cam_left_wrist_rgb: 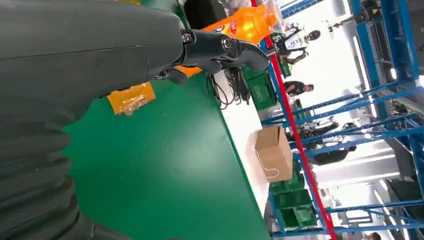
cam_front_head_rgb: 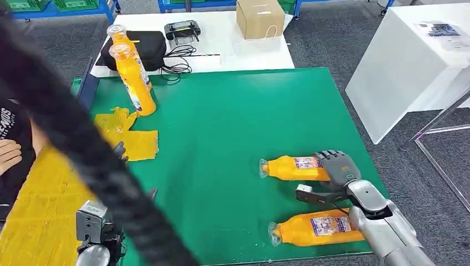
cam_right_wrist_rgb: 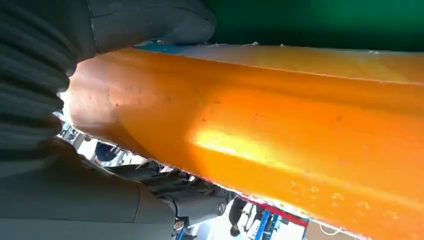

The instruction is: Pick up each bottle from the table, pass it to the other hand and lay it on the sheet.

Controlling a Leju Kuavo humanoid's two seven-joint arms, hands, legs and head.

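The green surface (cam_front_head_rgb: 233, 138) is flat and matte, set on grey carpet, with a white table (cam_front_head_rgb: 221, 39) along its far edge and a white cabinet (cam_front_head_rgb: 410, 72) off to the right. Blue racking stands in the room beyond. A thick dark cable (cam_front_head_rgb: 83, 149) runs across the left of the head view, hiding part of the yellow sheet (cam_front_head_rgb: 41, 210) that lies over the surface's near left corner. A person's arm (cam_front_head_rgb: 11, 152) rests at the left edge. Two upright orange bottles (cam_front_head_rgb: 136, 77) stand near the far left corner, with crumpled yellow wrappers (cam_front_head_rgb: 130, 136) just in front of them. On the white table sit a cardboard box (cam_front_head_rgb: 259, 16), a black case (cam_front_head_rgb: 147, 47) and a controller (cam_front_head_rgb: 183, 30).

Near the near right corner two smooth orange plastic bottles lie on their sides, caps to the left. The right hand (cam_front_head_rgb: 335, 172) wraps the base of the farther lying bottle (cam_front_head_rgb: 291, 168); the nearer lying bottle (cam_front_head_rgb: 316, 228) lies apart beside the forearm. The left hand (cam_left_wrist_rgb: 220, 50) holds nothing, fingers extended.
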